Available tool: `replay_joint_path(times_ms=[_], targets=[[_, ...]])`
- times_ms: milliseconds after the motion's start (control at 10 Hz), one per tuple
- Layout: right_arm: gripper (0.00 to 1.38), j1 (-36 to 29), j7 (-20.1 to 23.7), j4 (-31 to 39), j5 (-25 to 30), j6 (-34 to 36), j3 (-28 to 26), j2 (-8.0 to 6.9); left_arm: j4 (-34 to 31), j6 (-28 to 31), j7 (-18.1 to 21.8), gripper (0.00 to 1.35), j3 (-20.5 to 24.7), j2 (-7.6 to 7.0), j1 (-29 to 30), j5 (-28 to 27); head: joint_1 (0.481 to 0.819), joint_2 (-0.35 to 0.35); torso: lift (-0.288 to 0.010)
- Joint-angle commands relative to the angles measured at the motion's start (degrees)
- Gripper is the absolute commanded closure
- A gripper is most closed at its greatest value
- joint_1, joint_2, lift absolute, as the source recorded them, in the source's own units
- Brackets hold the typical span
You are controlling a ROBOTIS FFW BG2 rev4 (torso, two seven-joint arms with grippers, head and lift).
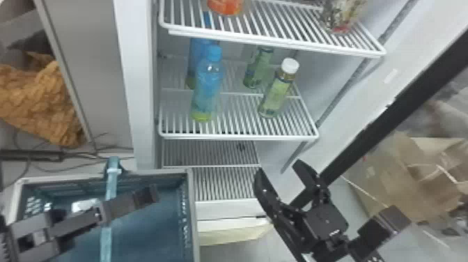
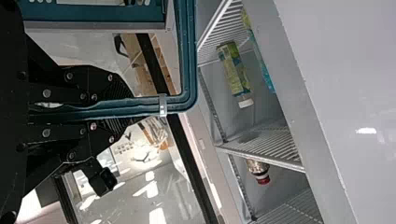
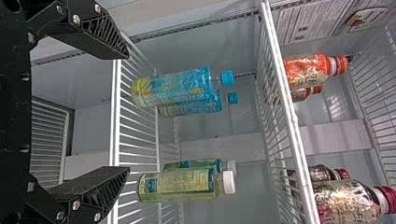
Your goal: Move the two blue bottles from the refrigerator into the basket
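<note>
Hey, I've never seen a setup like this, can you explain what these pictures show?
This is a robot with two black arms. One picture looks down from its head; the other two come from its wrists, so they appear turned sideways. Its left gripper is closed on the handle of a basket. Its right gripper is open and empty, in front of an open refrigerator. On one wire shelf stand two blue bottles, one behind the other, beside two green bottles. Other bottles stand on the shelf above.
</note>
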State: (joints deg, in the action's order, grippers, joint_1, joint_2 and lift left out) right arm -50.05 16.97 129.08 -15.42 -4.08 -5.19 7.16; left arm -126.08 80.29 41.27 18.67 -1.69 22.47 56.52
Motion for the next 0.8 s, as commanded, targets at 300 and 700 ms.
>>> replay_joint_path(times_ms=[300,700], targets=[[0.20,0.4,0.2,-0.5,-0.1,0.0,0.3,0.13,0.0,0.0,-0.1,1.20,0.1,-0.07,0.0,0.0,0.695,-0.266,-0.220],[0.21,0.4,0.1,-0.8,-0.3,0.1,0.3,0.05,0.4,0.0,-0.1,1.20,0.1,-0.16,0.0,-0.1,0.695,-0.266,-0.220]])
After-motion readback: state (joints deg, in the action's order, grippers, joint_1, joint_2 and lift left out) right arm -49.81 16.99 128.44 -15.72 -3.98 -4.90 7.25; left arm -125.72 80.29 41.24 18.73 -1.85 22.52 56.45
